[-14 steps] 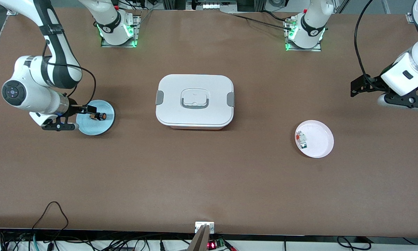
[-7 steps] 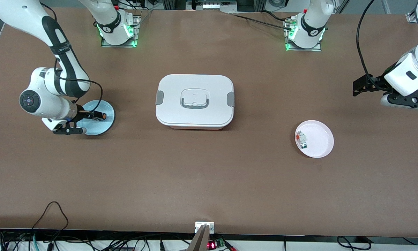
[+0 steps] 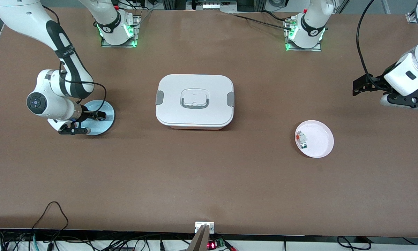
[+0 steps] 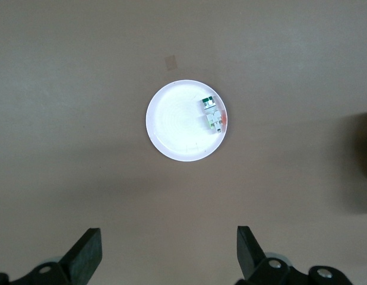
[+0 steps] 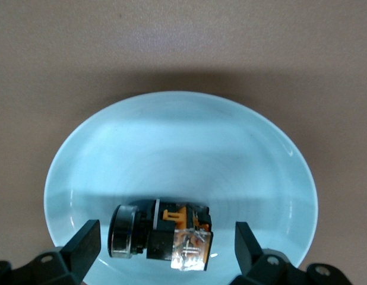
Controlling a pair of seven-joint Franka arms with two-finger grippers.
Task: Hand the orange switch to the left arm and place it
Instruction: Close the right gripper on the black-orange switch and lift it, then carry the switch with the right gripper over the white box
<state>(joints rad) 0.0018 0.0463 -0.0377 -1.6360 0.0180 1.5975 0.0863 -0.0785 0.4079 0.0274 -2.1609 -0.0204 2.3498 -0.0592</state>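
Pink plate [image 3: 319,139] sits nearest the front camera, toward the left arm's end of the table [image 3: 209,181]; small red-and-white and green-and-white parts [image 3: 301,139] lie on it at its rim.

Blue plate [image 3: 104,123] at the right arm's end, farther from the camera than the pink one. Orange switch [image 5: 163,234] lies on its side on the blue plate. Right gripper [image 5: 165,246] low over this plate, fingers [image 5: 82,243] spread wide on either side of the switch, not touching it.

Box [image 3: 195,101] mid-table between the two plates, lid on, clips shut.

Left gripper [image 4: 168,252] hangs high over the table's left-arm end, fingers spread wide, holding nothing; arm waits.
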